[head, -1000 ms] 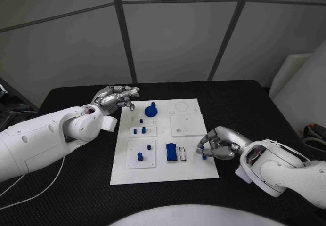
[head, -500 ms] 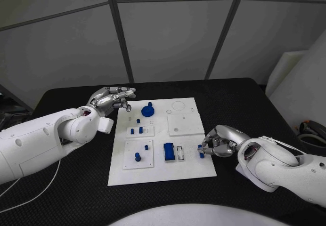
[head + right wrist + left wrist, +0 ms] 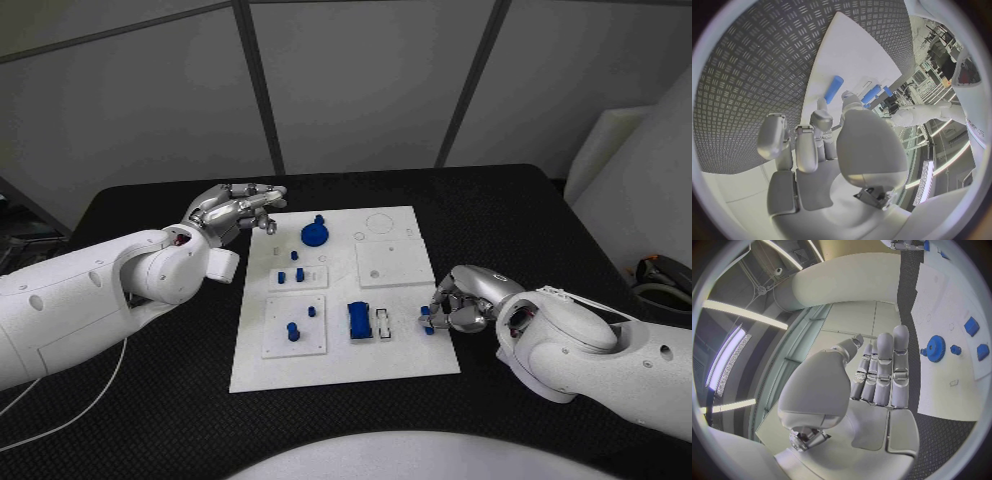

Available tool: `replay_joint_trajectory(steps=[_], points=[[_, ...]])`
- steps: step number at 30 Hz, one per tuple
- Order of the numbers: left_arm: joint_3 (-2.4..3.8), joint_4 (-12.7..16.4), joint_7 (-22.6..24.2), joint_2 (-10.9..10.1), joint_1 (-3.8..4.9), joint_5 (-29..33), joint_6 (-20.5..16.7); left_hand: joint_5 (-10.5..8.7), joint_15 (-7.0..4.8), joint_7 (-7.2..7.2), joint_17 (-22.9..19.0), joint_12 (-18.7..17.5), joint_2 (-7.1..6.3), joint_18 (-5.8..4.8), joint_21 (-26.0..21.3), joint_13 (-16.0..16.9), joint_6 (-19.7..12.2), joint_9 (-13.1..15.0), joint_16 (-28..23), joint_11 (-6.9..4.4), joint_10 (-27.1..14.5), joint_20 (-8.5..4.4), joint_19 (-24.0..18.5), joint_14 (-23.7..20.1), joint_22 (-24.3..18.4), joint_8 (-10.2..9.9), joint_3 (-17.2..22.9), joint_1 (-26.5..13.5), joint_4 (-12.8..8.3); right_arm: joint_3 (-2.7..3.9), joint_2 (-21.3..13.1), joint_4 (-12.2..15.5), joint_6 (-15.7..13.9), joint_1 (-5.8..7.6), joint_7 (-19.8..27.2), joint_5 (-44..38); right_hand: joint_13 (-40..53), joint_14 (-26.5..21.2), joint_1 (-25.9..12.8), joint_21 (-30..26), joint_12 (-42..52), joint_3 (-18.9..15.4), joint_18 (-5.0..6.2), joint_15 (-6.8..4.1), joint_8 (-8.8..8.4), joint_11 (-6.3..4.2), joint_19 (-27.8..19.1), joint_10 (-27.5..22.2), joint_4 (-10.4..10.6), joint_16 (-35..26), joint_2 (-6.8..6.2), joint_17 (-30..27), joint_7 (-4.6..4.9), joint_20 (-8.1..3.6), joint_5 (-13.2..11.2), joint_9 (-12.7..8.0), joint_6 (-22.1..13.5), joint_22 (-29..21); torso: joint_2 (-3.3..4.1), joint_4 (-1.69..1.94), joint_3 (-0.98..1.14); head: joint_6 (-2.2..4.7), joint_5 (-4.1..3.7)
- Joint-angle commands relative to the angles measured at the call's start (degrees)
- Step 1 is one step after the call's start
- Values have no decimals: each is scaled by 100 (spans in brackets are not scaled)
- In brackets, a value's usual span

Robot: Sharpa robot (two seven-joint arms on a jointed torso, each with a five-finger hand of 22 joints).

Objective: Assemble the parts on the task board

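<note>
The right hand (image 3: 464, 303) is moving above the right edge of the white task board (image 3: 404, 358), its curled fingers hiding most of a small blue peg (image 3: 428, 319); whether they are actually pinching it is impossible to tell. The left hand (image 3: 231, 210) is hovering beside the board's far left corner, fingers loosely bent and holding nothing, near the blue gear (image 3: 315, 234).

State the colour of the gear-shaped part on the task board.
Blue. The gear-shaped part shows best in the left wrist view, lying on the white task board.
</note>
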Motion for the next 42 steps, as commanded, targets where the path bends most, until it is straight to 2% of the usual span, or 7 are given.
replay_joint_trajectory(steps=[1,10,17,21,27,35,42], points=[[4,15,9,-1,7,-14,47,-16,11,-2,-6,35,31,-147,-41,-7,-35,-5,24,11,-42,20,-3,-50,-10,12,-47,2,0,-1,47,-11,524,3,-229,-295,15,334,43,-1,21,-77,19,-30,41,-44,19,6,6,-6,-2,170,-10,-24,-134,23,55,16,0,-2,-1,0,-1],[4,19,11,1,6,-14,46,-16,11,-2,-6,35,31,-147,-41,-7,-35,-5,24,11,-42,20,-3,-50,-10,12,-47,2,0,-3,179,-76,762,2,-390,-540,44,341,158,12,57,-126,13,-48,103,-67,42,19,-22,7,50,199,-37,-40,-201,84,104,45,0,1,0,-2,10],[4,25,14,-11,6,-14,43,-16,11,-2,-6,35,31,-147,-41,-7,-35,-5,24,11,-42,20,-3,-50,-10,12,-47,2,0,-5,310,-151,1005,-2,-432,-1089,104,338,744,3,124,-15,12,-70,142,-87,44,10,-271,-1,168,197,-47,-62,-159,153,58,46,-1,2,-3,-19,15],[4,27,15,-17,6,-14,43,-16,11,-2,-6,35,31,-147,-41,-7,-35,-5,24,11,-42,20,-3,-50,-10,12,-47,2,0,-7,404,-192,1079,-12,-448,-1340,126,338,1037,1,147,144,9,-71,163,-89,49,2,-374,-3,304,203,-45,-72,-626,192,41,55,-4,-2,-4,-19,8],[4,31,15,-23,6,-14,47,-16,11,-2,-6,35,31,-147,-41,-7,-35,-5,24,11,-42,20,-3,-50,-10,12,-47,2,0,-9,488,-221,1140,-21,-473,-1493,129,343,1413,3,143,577,6,-90,170,-106,62,-29,-483,4,455,228,-63,-86,-1053,225,31,73,-3,10,-2,-16,8],[4,36,12,-37,6,-14,39,-16,11,-2,-6,35,31,-147,-41,-7,-35,-5,24,11,-42,20,-3,-50,-10,12,-47,2,0,-9,379,-160,884,-23,-552,-1205,133,355,1377,18,151,1126,1,-102,172,-134,85,-19,-333,29,355,284,-85,-100,-458,251,52,104,-5,6,-2,-1,33],[4,30,11,-29,6,-14,38,-16,11,-2,-6,35,31,-147,-41,-7,-35,-5,24,11,-42,20,-3,-50,-10,12,-47,2,0,-5,246,-2,162,-18,-569,-280,138,360,1182,60,167,1634,-14,-96,160,-112,134,0,-157,39,127,309,-67,-97,-265,293,-6,174,-11,8,-7,15,50]])
